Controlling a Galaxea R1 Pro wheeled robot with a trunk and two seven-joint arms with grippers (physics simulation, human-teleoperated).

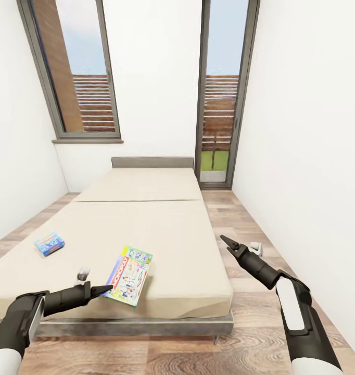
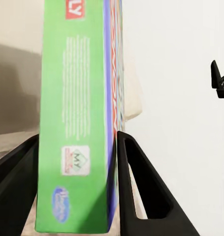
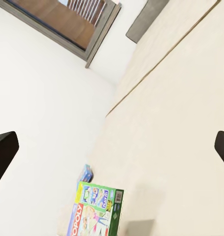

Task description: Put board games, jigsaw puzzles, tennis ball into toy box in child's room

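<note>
At the foot of the beige bed (image 1: 146, 219), the left gripper (image 2: 77, 191) clamps one edge of the flat white-blue-green Monopoly game box (image 1: 129, 274), which may swing or slip from so narrow a hold, while the right gripper (image 1: 227, 242) hangs open and empty.

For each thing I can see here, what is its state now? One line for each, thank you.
Monopoly box: held just above the bed near its foot, its edge between the left gripper's jaws.
Light-blue game box: lying flat on the bed, free.
Left gripper: jaws around the Monopoly box edge.
Right gripper: open, empty, over the floor.
Bed: bare mattress.
</note>
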